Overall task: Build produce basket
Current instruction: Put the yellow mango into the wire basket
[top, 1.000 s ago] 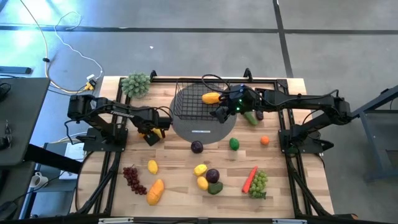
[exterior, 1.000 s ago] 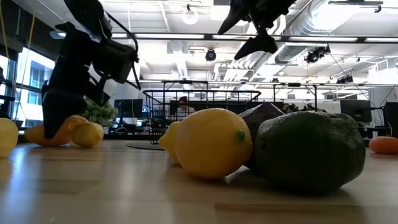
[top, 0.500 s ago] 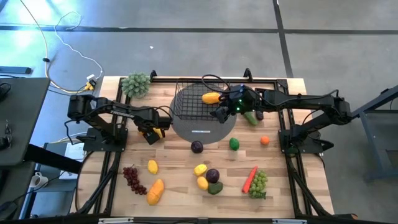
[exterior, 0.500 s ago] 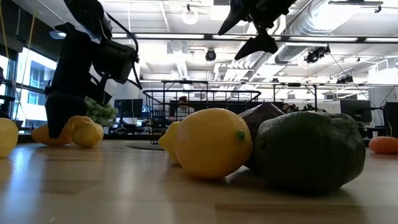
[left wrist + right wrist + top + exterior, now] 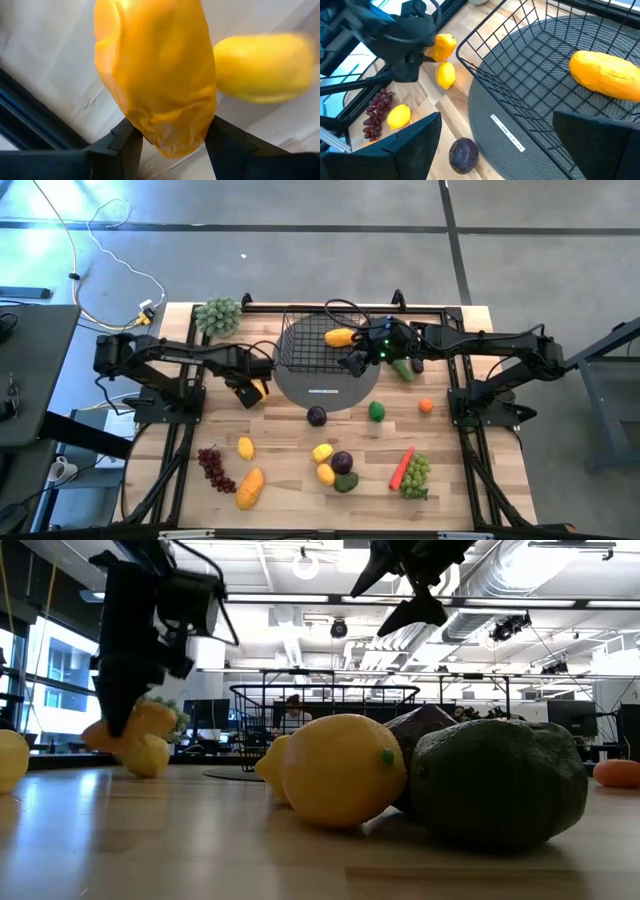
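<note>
- The left pincer [image 5: 170, 142] is clamped on an orange mango [image 5: 155, 70], one finger on each side of its lower end, which keeps the fruit from slipping out while it is carried.
- In the low view the mango [image 5: 140, 725] hangs clear of the table [image 5: 200, 840], just above a yellow lemon [image 5: 145, 755] that lies loose on the wood; the lift looks meant to clear that lemon.
- The basket [image 5: 315, 340], black wire mesh, sits on a grey round disc [image 5: 330, 392] at the table's far middle, with one orange-yellow fruit [image 5: 340, 337] already inside.
- The right pincer [image 5: 352, 363] hovers over the basket's near right edge, its fingers spread and holding nothing, probably waiting out of the left arm's way.
- Purple grapes [image 5: 213, 468], a carrot [image 5: 401, 467] and green grapes [image 5: 417, 476] are not yet in the basket.
</note>
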Robot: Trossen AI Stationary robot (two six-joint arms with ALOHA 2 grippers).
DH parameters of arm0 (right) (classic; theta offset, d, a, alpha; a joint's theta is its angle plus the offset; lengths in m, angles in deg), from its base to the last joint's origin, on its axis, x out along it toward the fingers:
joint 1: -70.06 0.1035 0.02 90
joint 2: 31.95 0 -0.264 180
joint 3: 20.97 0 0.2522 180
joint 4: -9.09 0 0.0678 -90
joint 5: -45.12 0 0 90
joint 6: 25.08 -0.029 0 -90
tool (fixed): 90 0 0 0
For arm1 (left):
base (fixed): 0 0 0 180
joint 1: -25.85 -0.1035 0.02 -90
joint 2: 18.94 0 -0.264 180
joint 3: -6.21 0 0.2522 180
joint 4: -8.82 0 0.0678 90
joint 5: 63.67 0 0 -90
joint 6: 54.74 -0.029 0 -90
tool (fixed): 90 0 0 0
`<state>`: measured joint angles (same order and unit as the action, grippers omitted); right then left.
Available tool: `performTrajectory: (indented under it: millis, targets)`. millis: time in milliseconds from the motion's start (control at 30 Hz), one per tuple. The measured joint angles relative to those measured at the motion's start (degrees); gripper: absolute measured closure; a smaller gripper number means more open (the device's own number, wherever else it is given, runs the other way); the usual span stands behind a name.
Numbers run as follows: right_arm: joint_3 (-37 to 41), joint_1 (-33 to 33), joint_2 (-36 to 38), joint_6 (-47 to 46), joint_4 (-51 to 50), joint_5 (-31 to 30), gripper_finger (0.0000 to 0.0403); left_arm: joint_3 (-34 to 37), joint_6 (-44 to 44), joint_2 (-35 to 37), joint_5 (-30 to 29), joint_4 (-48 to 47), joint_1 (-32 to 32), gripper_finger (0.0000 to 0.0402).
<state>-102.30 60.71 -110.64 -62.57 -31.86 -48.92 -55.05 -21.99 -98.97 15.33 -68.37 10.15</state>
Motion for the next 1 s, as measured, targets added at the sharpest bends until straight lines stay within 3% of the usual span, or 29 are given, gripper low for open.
performTrajectory:
  millis: [267, 700, 1000]
  targets:
    - [0.0, 0.0, 0.0, -3.15, 0.0, -1.57, 0.0038, -3.88, -1.89, 5.68, -3.31, 0.1, -2.46, 0.0232]
    - [0.0, 0.0, 0.0, -6.1, -0.05, -5.28, 0.0038, -12.81, -11.3, 10.52, -3.37, 2.72, -4.64, 0.0232]
    - [0.0, 0.0, 0.0, -6.02, -0.01, -7.89, 0.0038, -15.39, -14.97, 10.78, -3.11, 16.56, -4.64, 0.0232]
